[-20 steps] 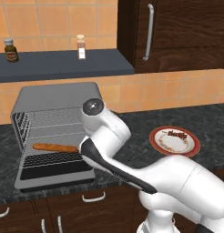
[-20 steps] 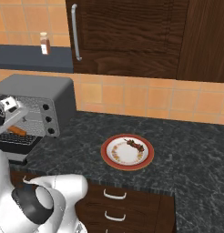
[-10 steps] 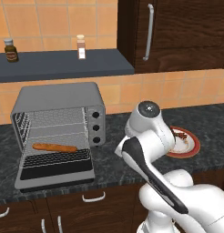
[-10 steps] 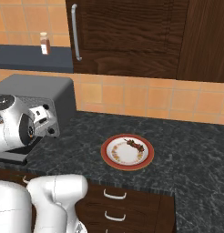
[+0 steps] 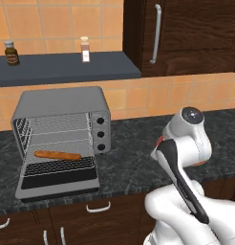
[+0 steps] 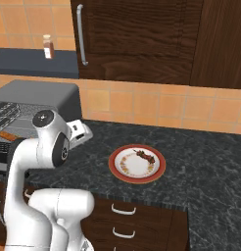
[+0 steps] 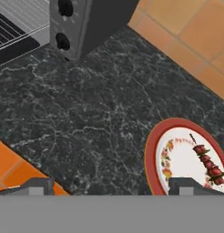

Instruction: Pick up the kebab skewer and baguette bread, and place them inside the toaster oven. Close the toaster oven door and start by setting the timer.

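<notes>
While the arm is bent over the front of the dark marble counter [image 5: 133, 162], the gripper [image 7: 111, 184] is held above the counter with its jaws spread wide, and nothing is gripped between them. In the hand view, one fingertip [image 7: 36, 185] is seen over the near counter edge and the other over the rim of the plate [image 7: 152, 159].

On the counter, to the right of the arm, a red-rimmed plate [image 6: 159, 169] is placed, and the kebab skewer [image 6: 144, 156] is laid on its far right part. From the hand camera the kebab skewer [image 7: 207, 166] is seen as a thin stick with dark red chunks, lying at a slant on the white middle of the plate.

To the left, the toaster oven [image 5: 67, 103] is set on the counter against the tiled wall. The toaster oven door [image 5: 57, 179] is folded down flat toward the near side, so the inside is open. The baguette bread [image 5: 57, 155] is laid on the wire rack inside, along its width. Three black knobs [image 5: 100, 134] are arranged in a column on the right front of the oven.

Farther back, above the oven, a dark shelf [image 5: 67, 69] is fixed on the wall, and two small bottles [image 5: 84, 49] are stood on it, well apart. To the right of the shelf a dark wooden cabinet [image 5: 186, 33] with a long metal handle is hung.
</notes>
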